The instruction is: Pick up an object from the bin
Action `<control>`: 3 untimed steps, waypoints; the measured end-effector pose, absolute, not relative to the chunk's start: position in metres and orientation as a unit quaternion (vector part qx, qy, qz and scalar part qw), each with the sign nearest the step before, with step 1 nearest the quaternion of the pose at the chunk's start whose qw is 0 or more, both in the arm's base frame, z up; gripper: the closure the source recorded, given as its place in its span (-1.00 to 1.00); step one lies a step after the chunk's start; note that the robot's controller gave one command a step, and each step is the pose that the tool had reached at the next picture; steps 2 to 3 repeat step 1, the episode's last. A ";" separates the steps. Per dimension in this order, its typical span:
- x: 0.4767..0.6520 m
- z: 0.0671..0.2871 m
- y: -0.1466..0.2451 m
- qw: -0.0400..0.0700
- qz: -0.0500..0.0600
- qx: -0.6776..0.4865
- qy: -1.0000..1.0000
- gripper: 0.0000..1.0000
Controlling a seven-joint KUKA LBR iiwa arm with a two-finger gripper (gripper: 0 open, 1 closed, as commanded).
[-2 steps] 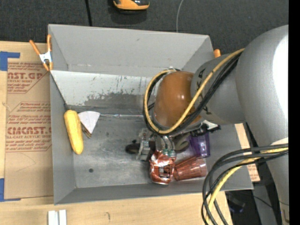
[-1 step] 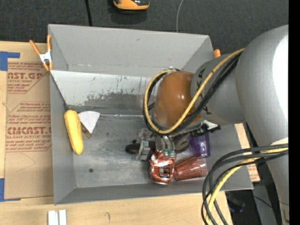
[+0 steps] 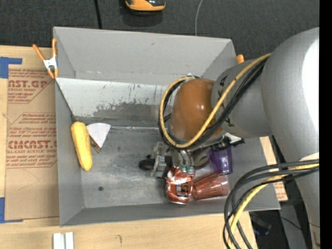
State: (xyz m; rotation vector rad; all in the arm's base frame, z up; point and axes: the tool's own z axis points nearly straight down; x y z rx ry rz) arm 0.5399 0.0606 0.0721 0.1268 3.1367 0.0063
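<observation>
Against the left wall of the grey metal bin (image 3: 135, 51) we see a long yellow banana-shaped piece of smooth plastic (image 3: 82, 145) lying lengthwise. Just to its right is a flat white wedge with a pointed lower tip (image 3: 99, 134), touching it or very nearly so. The middle of the floor past these two is bare scuffed metal. Further right we come to a small dark lump (image 3: 145, 165), and we cannot tell what it is. It sits right beside the claw (image 3: 162, 162), which hangs low over the floor under the arm's rounded orange-brown wrist cover (image 3: 192, 110). We cannot tell how far open the claw stands, and we see nothing that is plainly gripped in it. Nearest to it, just below and to its right, lies a crumpled shiny red foil packet (image 3: 178, 184) close to the bin's lower wall. The packet carries a dark label panel with pale print too small for us to read. Touching the packet's right side is a reddish-brown see-through plastic cup (image 3: 211, 185) lying on its side. Above the cup, close to the right wall, stands a small purple see-through plastic container (image 3: 223, 161), partly hidden by the arm.
</observation>
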 end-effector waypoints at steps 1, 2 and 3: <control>0.539 0.078 0.061 -0.002 0.001 0.040 0.999 1.00; 0.539 0.078 0.061 -0.002 0.001 0.040 0.999 1.00; 0.539 0.078 0.061 -0.002 0.001 0.040 0.999 1.00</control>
